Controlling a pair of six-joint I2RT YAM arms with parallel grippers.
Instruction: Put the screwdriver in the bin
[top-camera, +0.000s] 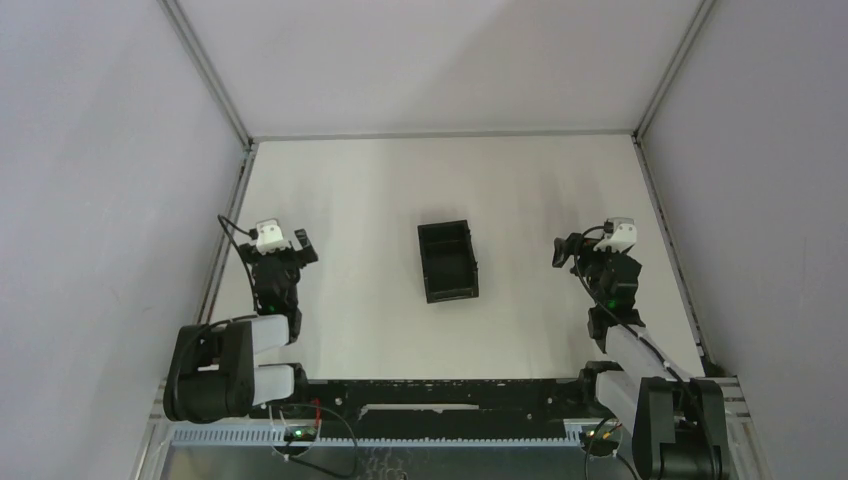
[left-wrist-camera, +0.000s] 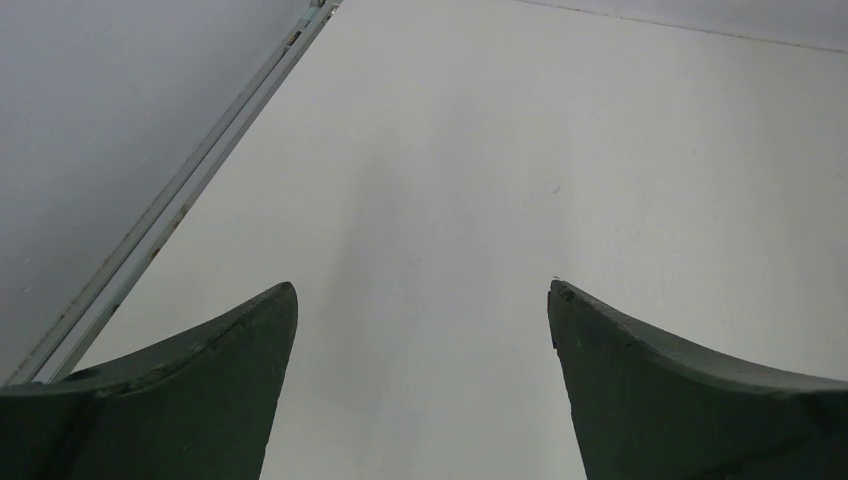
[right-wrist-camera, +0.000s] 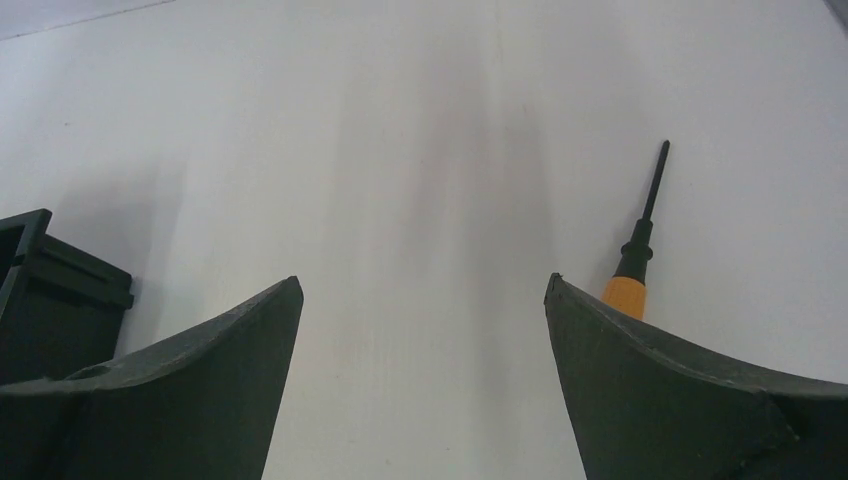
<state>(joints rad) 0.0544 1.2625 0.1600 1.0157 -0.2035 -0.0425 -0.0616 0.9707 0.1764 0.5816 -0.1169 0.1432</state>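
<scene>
The black bin (top-camera: 447, 262) sits on the white table in the middle of the top view, and its corner shows at the left edge of the right wrist view (right-wrist-camera: 50, 300). The screwdriver (right-wrist-camera: 640, 250) lies on the table in the right wrist view, with its orange handle partly behind my right finger (right-wrist-camera: 680, 390) and its dark shaft pointing away. I cannot make it out in the top view. My right gripper (right-wrist-camera: 420, 285) is open and empty, to the right of the bin (top-camera: 585, 252). My left gripper (left-wrist-camera: 422, 290) is open and empty over bare table, to the left of the bin (top-camera: 285, 250).
Grey enclosure walls with metal corner rails (top-camera: 225, 250) border the table on the left, back and right. The left rail also shows in the left wrist view (left-wrist-camera: 180, 200). The arm bases and a black bar (top-camera: 440, 390) run along the near edge.
</scene>
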